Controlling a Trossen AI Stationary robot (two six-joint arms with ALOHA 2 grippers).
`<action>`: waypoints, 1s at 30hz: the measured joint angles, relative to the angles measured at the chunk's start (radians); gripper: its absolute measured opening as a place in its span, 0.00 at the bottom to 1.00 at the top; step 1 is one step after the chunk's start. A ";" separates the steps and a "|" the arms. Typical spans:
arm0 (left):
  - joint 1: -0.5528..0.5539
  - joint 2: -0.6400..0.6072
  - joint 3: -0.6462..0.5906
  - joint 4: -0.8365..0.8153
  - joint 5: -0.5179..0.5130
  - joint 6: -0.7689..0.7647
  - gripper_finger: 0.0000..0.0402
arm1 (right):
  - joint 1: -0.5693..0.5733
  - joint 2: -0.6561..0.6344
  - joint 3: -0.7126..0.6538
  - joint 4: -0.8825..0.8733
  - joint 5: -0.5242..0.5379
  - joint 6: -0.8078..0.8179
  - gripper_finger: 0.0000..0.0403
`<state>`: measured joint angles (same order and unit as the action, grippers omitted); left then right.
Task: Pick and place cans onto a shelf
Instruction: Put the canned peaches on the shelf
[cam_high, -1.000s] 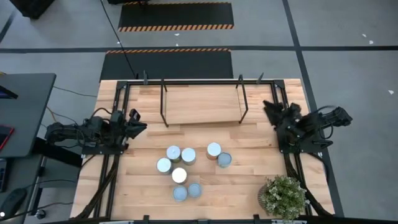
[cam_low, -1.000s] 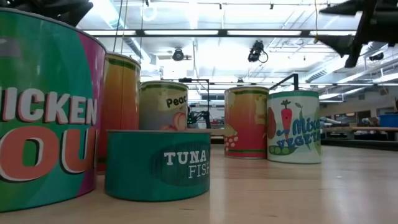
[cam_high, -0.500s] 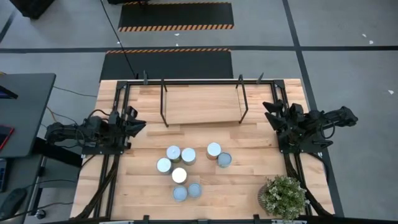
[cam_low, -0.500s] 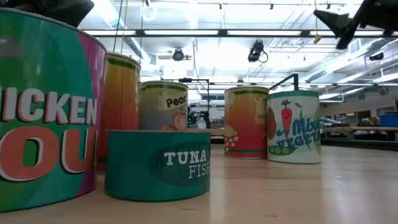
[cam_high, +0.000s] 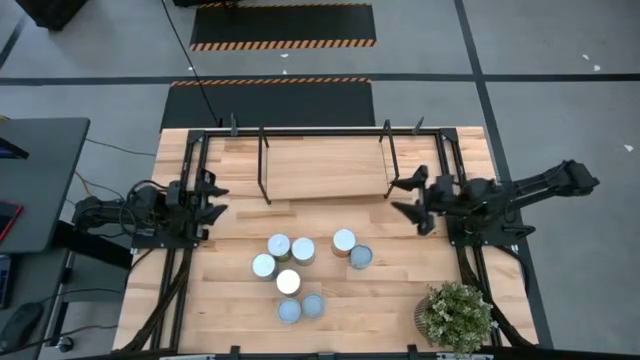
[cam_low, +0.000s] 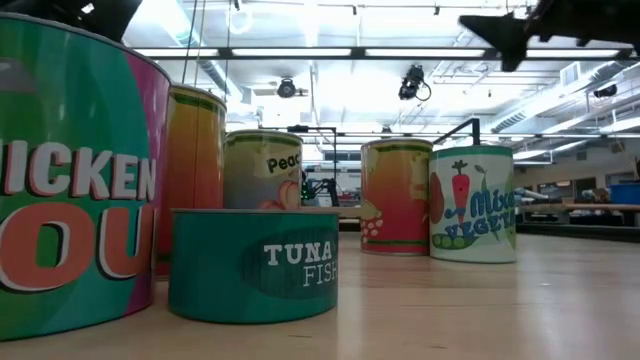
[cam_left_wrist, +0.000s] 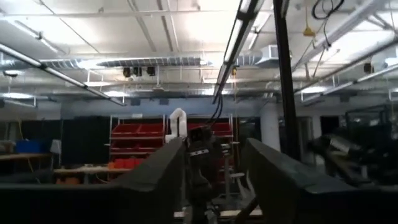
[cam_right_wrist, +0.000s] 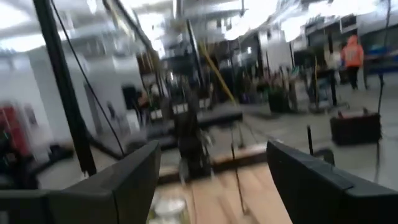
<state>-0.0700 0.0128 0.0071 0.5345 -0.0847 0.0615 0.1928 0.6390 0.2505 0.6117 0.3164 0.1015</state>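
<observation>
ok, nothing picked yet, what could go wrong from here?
1. The cans stand packed in two groups, several touching. Fingers coming down around one could knock its neighbours.
2. The right gripper, open, is close to the shelf's black right leg. A swing could clip it.
3. The low tuna can sits beside taller cans, likely awkward to grip.
The left gripper waits near the table's left side.

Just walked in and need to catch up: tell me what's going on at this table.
Nothing is being handled yet. Eight cans stand mid-table, none on the shelf at the far edge. The right gripper reaches in beside the shelf's right end, fingers spread and empty. The left gripper waits at the left side, fingers apart, also empty. A potted plant sits at the near right corner.
</observation>
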 joint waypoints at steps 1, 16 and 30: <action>0.000 0.000 0.000 0.000 0.000 0.012 0.50 | 0.000 0.039 0.021 -0.015 0.002 -0.001 0.74; 0.000 0.000 0.000 0.076 -0.030 0.056 0.47 | -0.002 0.451 0.356 -0.439 0.031 -0.067 0.76; 0.001 0.000 0.000 0.082 -0.125 0.115 0.46 | -0.054 0.805 0.692 -0.702 -0.146 -0.077 0.97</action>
<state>-0.0692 0.0128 0.0071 0.6164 -0.2096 0.1764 0.1385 1.4435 0.9422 -0.0906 0.1700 0.0250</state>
